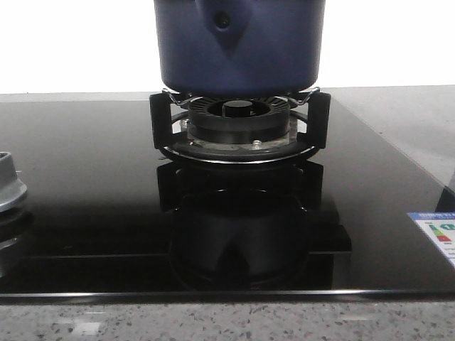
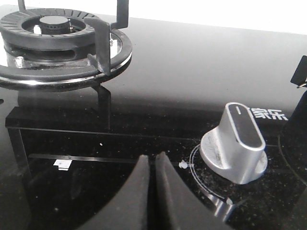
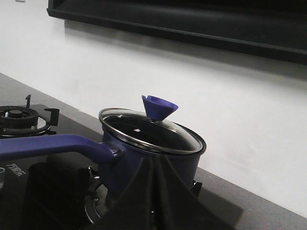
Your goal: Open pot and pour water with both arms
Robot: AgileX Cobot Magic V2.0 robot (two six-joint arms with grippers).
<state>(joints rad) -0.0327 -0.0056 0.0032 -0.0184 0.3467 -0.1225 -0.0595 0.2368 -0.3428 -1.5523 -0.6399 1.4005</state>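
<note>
both pincers sit pressed together; the right pincer (image 3: 154, 165) should spread, then pinch the lid's blue knob (image 3: 159, 107) squarely above the pot (image 3: 148, 158).

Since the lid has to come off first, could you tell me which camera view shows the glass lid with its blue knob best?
The right wrist view: the glass lid with its blue cone-shaped knob sits on the navy-blue matte pot. The front view cuts the pot off above its lower wall; the left wrist view shows no lid.
</note>
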